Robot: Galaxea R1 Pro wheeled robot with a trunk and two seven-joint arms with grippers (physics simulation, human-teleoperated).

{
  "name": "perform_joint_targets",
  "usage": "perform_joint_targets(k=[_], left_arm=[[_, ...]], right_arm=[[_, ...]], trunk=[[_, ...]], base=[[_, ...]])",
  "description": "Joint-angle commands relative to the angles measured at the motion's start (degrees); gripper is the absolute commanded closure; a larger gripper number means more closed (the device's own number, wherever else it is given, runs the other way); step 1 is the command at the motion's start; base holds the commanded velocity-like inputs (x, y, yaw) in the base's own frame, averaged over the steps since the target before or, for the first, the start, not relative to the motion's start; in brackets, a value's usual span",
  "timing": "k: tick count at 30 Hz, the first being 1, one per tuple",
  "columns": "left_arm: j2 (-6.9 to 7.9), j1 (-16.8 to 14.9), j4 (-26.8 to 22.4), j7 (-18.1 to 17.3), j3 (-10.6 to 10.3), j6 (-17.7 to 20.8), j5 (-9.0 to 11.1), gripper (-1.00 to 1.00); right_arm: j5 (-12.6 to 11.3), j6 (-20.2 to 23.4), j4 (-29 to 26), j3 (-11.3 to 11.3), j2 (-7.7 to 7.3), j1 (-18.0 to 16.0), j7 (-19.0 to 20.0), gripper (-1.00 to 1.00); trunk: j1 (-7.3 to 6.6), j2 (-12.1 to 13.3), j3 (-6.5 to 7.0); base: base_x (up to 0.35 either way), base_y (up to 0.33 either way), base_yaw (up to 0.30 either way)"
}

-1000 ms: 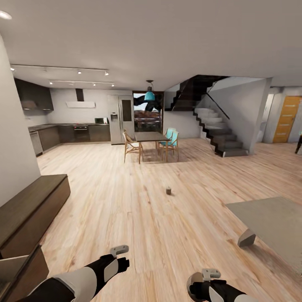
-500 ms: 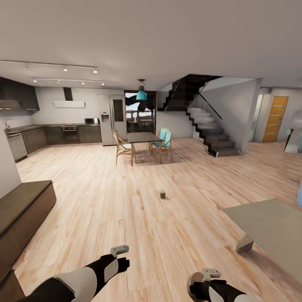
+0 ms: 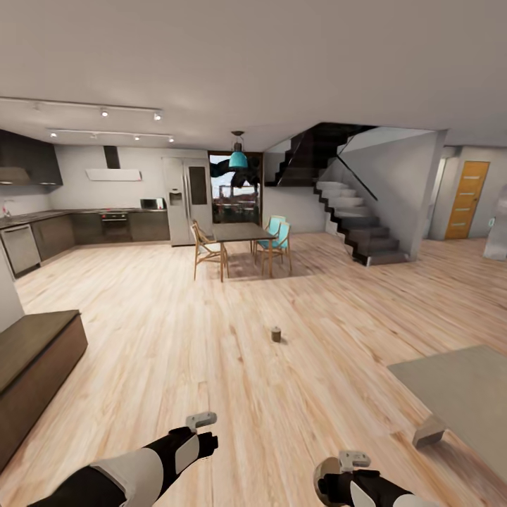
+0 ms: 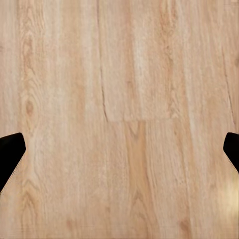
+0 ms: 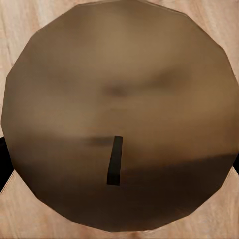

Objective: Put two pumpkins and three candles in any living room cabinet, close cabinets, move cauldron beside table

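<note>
One candle stands on the plank floor mid-room; another candle's round brown top with dark wick fills the right gripper's clenched fingers. Left gripper fingers spread, empty.

Readable text: none is to be made out in any view.
Pale wood plank floor: no marks or lettering are borne.
Short brown-grey stubby candle on the floor: too small for any label to be told.
Broad brown candle top with a dark wick: plain, no print is shown.
Steel double-door fridge: no brand can be read.
Orange panelled door: no sign or number is seen.
Long low dark-brown wooden cabinet: unmarked.
Glossy grey low table: unmarked.
</note>
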Motion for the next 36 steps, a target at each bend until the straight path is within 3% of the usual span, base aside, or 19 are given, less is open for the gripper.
perform_joint_targets(k=[1,14,36], left_arm=[[-0.03,-0.07,0.07,0.13,-0.48,0.13,0.45,-1.0],[-0.03,-0.07,0.07,0.13,-0.48,0.13,0.45,-1.0],[-0.03,-0.07,0.07,0.13,-0.49,0.13,0.45,-1.0]], right_arm=[[-0.41,0.28,-0.11,0.42,-0.04,-0.04,0.1,1.0],[-0.45,0.28,-0.1,0.42,-0.05,-0.04,0.02,1.0],[-0.49,0.28,-0.1,0.42,-0.04,-0.03,-0.08,1.0]], trunk=[[0.04,-0.04,-0.06],[0.04,-0.04,0.56],[0.04,-0.04,0.63]], base=[[0.333,0.072,-0.022],[0.333,0.072,-0.162],[0.333,0.073,-0.024]])
